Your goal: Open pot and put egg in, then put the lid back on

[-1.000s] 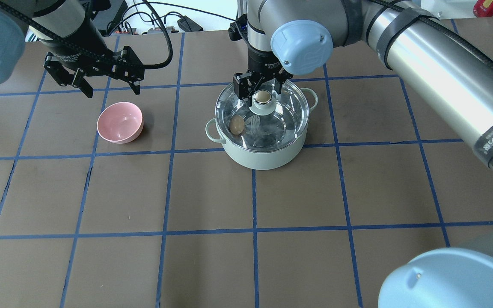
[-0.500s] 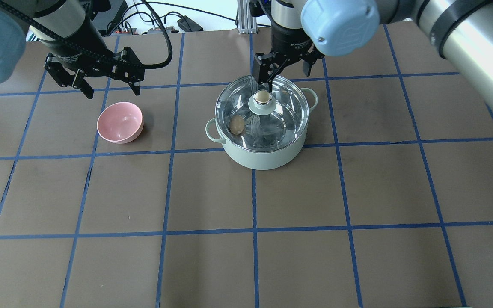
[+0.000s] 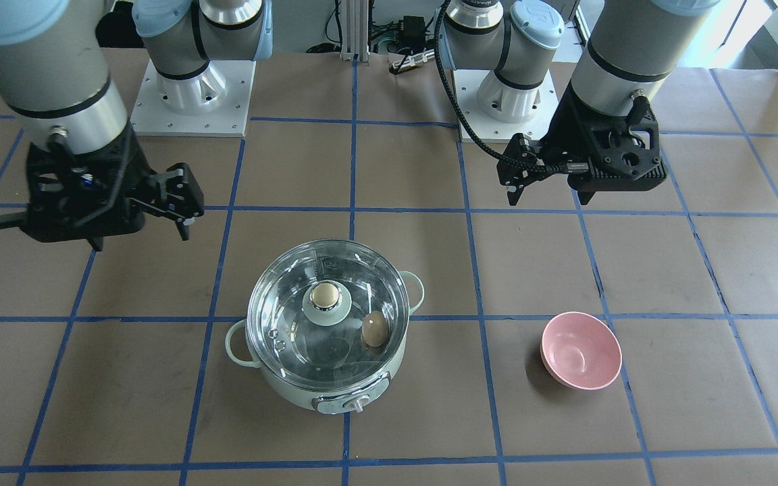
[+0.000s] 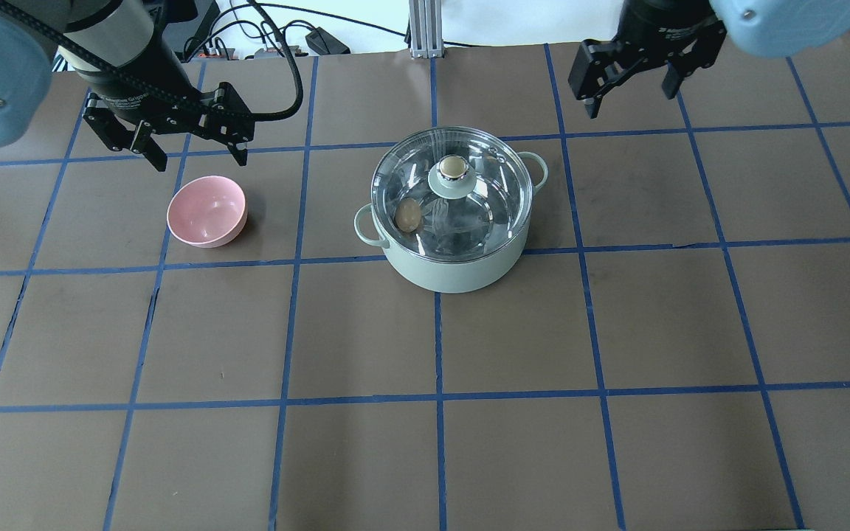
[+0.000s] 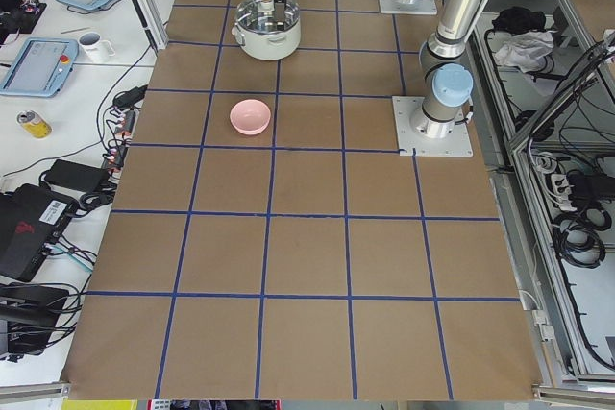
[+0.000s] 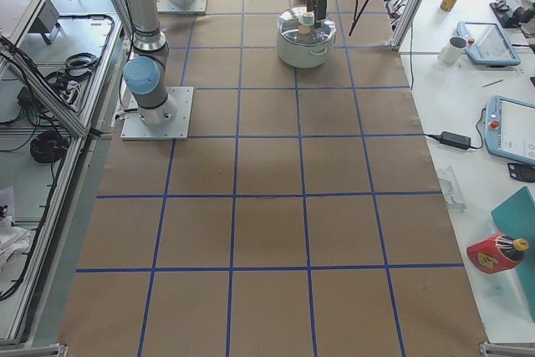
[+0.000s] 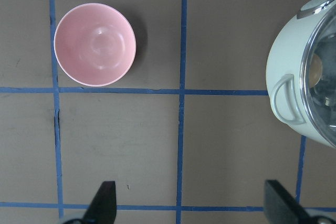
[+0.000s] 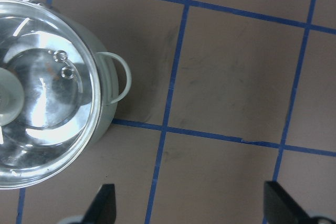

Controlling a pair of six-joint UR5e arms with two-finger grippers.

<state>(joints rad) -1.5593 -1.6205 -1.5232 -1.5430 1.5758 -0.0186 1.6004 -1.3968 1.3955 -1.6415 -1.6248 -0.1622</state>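
Observation:
The mint-green pot [image 4: 454, 276] stands in the middle of the table, also seen in the front view [image 3: 294, 395]. The glass lid [image 4: 484, 214] sits on it, tan knob [image 4: 453, 168] upright. The tan egg [image 4: 408, 214] lies inside, seen through the glass, also in the front view [image 3: 375, 329]. My right gripper [image 4: 630, 92] is open and empty, high and behind the pot to its right. My left gripper [image 4: 198, 151] is open and empty, just behind the pink bowl. The left wrist view shows the pot's side [image 7: 286, 72]; the right wrist view shows the lid [image 8: 47, 108].
A small pink bowl [image 4: 207, 211] stands empty to the left of the pot, also in the left wrist view [image 7: 95, 44]. Brown table paper with blue tape lines [image 4: 440, 398] covers the table. Cables lie past the far edge.
My right gripper was around the lid's knob; it has lifted off and moved back and to the right, away from the pot. The lid stays on the pot. The left arm barely moved.

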